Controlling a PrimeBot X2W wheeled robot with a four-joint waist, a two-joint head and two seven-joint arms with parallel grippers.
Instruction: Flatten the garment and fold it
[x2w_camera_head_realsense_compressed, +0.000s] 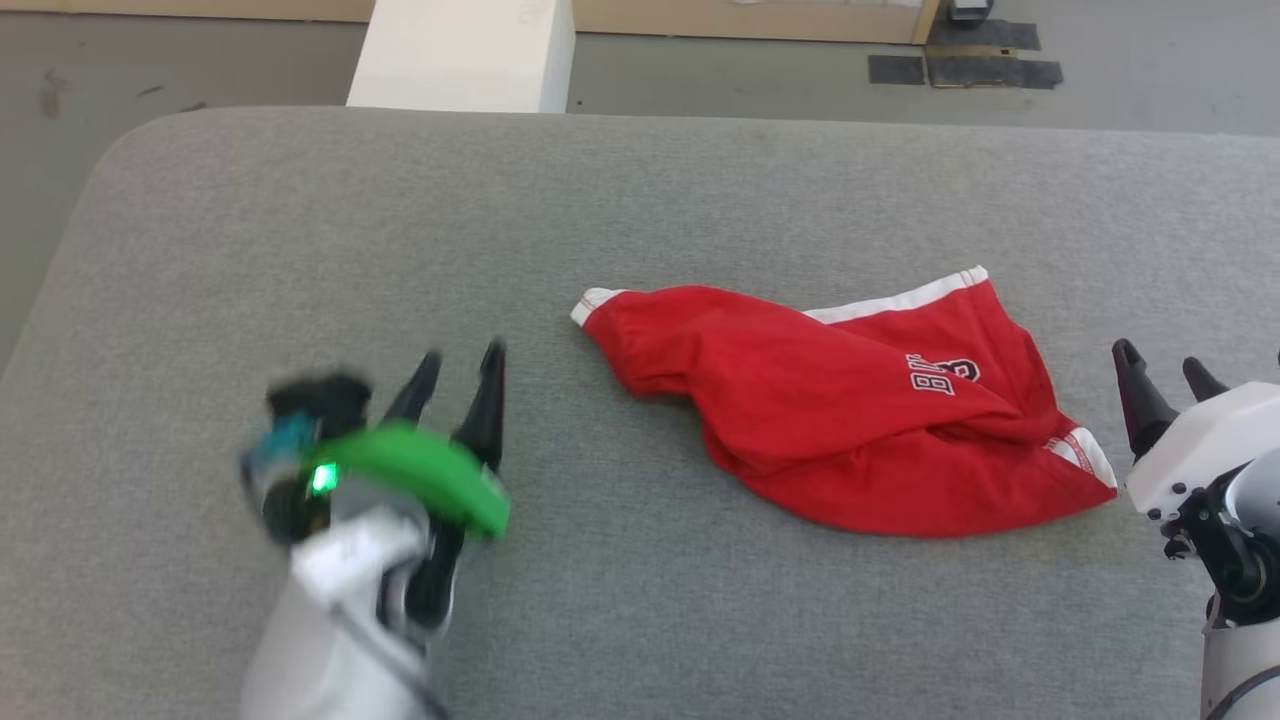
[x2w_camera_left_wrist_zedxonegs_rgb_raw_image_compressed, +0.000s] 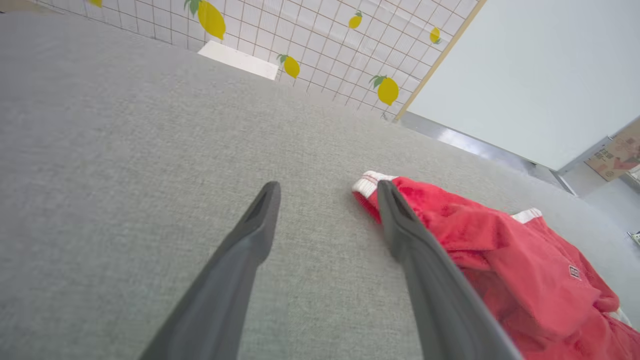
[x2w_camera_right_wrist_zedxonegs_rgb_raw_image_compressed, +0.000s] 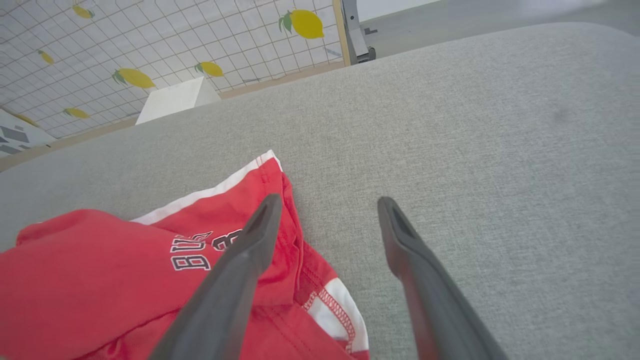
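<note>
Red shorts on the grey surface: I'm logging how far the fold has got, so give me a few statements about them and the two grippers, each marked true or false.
1. The garment lies crumpled on the grey surface, not spread flat. True.
2. The left gripper is shut on the garment. False: its fingers are apart and hold nothing, and in the head view it sits to the left of the garment with bare surface between them.
3. The right gripper is open, close to the garment's right edge. True.
4. The lettering is completely hidden by folds. False: part of it shows on top, the rest tucked into a crease.
</note>
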